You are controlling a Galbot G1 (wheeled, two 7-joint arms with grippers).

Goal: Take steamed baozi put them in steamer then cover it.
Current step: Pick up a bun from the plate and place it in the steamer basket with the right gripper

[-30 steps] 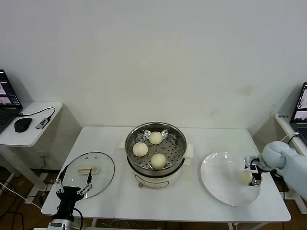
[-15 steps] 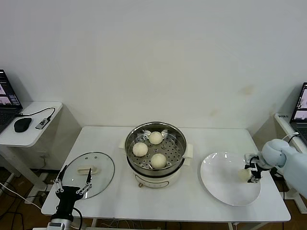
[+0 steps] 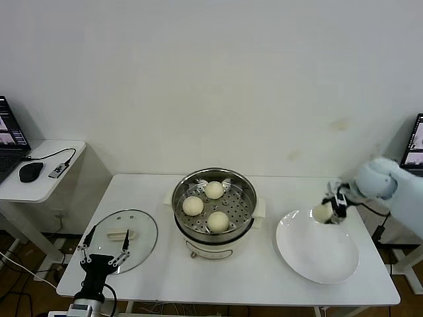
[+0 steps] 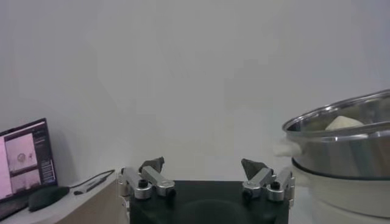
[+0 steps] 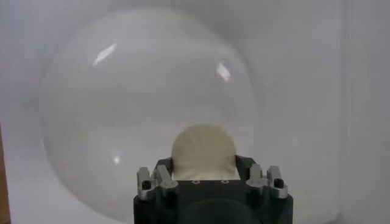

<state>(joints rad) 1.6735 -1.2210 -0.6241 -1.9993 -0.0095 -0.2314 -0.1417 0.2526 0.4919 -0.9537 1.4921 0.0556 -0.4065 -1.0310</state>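
The white table (image 3: 277,290) carries everything, and the biggest thing on it is the steamer (image 3: 215,210), a shiny steel pot on a cream base at the table's middle, with three baozi already on its perforated tray. It looks heavy and rigid, and nothing in the task asks for it to be shifted.

Next down is the cover (image 3: 121,238), a clear glass lid lying flat on the table to the steamer's left. Glass with a metal rim will be stiff, fairly weighty and breakable, and slick anywhere but the cream handle (image 3: 120,234) at its centre, so that handle is the place to take it. The left gripper (image 3: 104,256) waits at the lid's near edge with its jaws spread wide and nothing between them.

The white plate (image 3: 317,254) lies to the steamer's right, with nothing on it.

Smallest is the fourth baozi (image 3: 322,212), pinched between the jaws of the right gripper (image 3: 328,212) and held above the plate's far edge. In the right wrist view the bun (image 5: 203,152) sits snug between the fingers, the plate below it. Steamed dough is light, soft and easily dented (possibly a little tacky too), so a gentle squeeze across its widest part should hold it without crushing.
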